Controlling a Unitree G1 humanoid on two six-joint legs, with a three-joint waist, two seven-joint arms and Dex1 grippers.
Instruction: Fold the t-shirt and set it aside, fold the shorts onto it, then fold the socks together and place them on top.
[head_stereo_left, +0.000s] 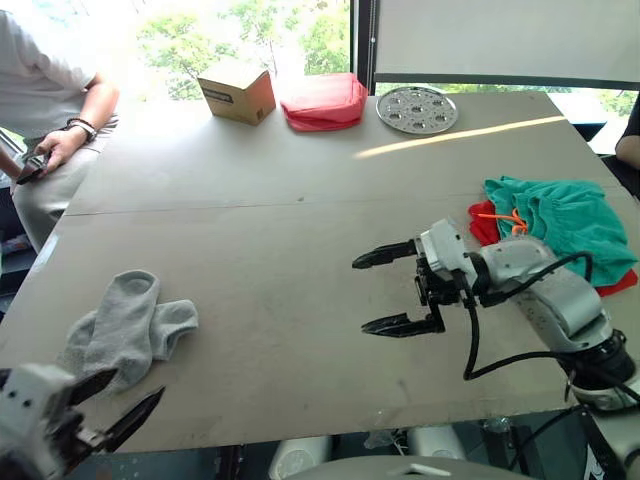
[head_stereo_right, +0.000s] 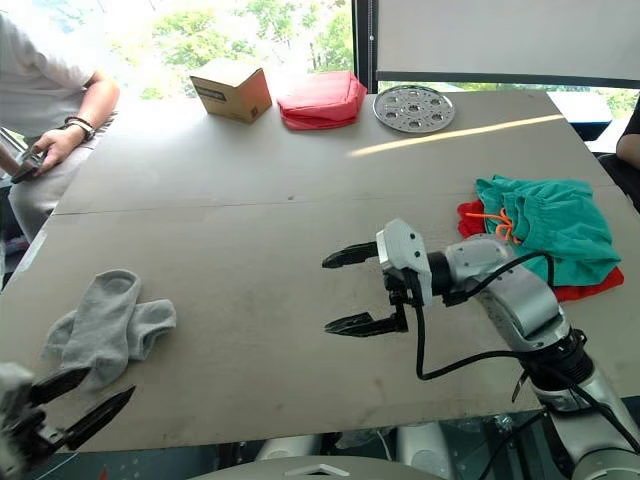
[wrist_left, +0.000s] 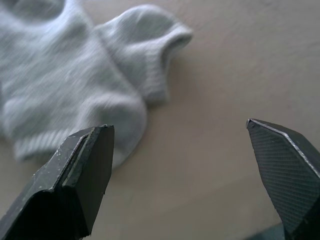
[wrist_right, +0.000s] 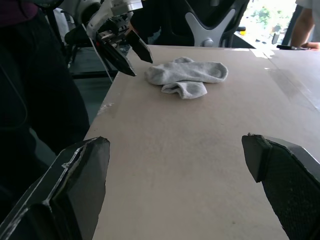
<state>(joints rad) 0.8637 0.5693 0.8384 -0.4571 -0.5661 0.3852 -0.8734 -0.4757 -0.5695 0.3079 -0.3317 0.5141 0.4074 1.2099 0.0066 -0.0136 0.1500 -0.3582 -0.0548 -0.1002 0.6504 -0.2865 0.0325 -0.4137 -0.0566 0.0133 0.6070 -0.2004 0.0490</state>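
At seven o'clock on the tabletop (head_stereo_left: 300, 250), the socks (head_stereo_left: 125, 325) lie overlapped, long axis running near-to-far; left hand (head_stereo_left: 110, 405) and right hand (head_stereo_left: 385, 290) gape wide.

You have bare counter (head_stereo_left: 300, 290) across the middle, with the socks (head_stereo_left: 125, 328) near its left front corner and the shorts (head_stereo_left: 565, 220) heaped at its right edge.

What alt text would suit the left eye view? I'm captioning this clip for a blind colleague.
The left gripper is open next to the grey socks near the table's front left. The right gripper, also open, hovers over bare table, with the teal shorts on the red t-shirt at right.
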